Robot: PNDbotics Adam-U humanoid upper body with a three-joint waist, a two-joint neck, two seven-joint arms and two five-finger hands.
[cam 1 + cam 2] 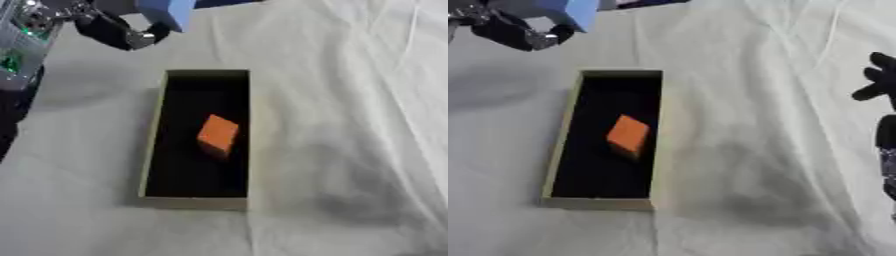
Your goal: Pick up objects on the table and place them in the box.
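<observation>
A light-blue block [168, 12] is held clamped in the left hand [122, 31] beyond the long tan box's [154, 130] far left corner. An orange block [217, 135] is seen lying inside. The right hand [877, 80] is held open at the right.

Your left hand [118, 31], in the upper left of the frame, is glossy black with rounded finger segments and a small silver patch catching the light at a joint. Behind it, along the left edge, your forearm shows silver-grey metal and a bright green spot. Your right hand [878, 77] appears at the right edge as plain matte black, its fingers thick and blunt-tipped.
</observation>
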